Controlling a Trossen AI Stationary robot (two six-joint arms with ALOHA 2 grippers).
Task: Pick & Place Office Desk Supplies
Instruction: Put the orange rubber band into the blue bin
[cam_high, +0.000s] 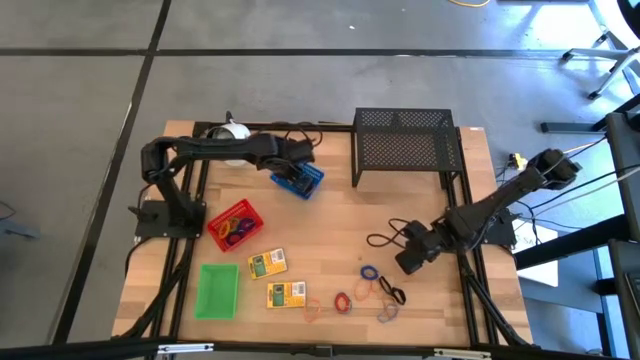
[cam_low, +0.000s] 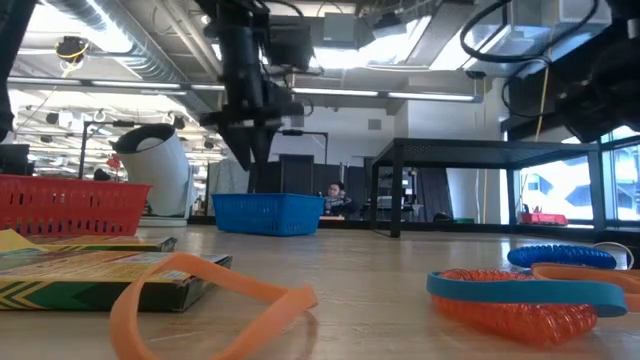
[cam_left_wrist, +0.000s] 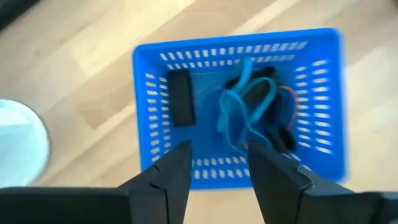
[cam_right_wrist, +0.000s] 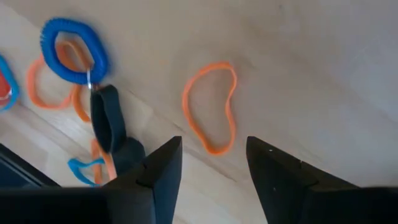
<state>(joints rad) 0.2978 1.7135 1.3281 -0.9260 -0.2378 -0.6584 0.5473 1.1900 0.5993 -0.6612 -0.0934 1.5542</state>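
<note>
Over the blue tray (cam_left_wrist: 239, 106), near the counter's far edge: left gripper (cam_left_wrist: 217, 168), fingers parted and empty, directly above the basket.
Contents of blue tray: light blue loops (cam_left_wrist: 239, 109), a black loop and a dark block; judged a drop just completed.
Red tray (cam_high: 236, 225): holds several coloured loops, sits nearer the left arm's base.
Green tray (cam_high: 218, 290): appears empty, front left.
Two yellow-green boxes (cam_high: 267, 263), just beside the green tray, unsorted.
Loose loops, front right of counter (cam_high: 340, 200): orange loop (cam_right_wrist: 211, 106) lying flat, blue coiled loop (cam_right_wrist: 73, 50) and a black loop (cam_right_wrist: 109, 118) close by.
Right gripper (cam_right_wrist: 211, 168): fingers apart, empty, poised above the orange loop.
Step in hand: pick-up of a loose loop. Next move calls for lowering straight down to straddle the thin band, then closing.
Black mesh rack (cam_high: 405, 145) and white round object (cam_high: 232, 131): far side, not involved.
</note>
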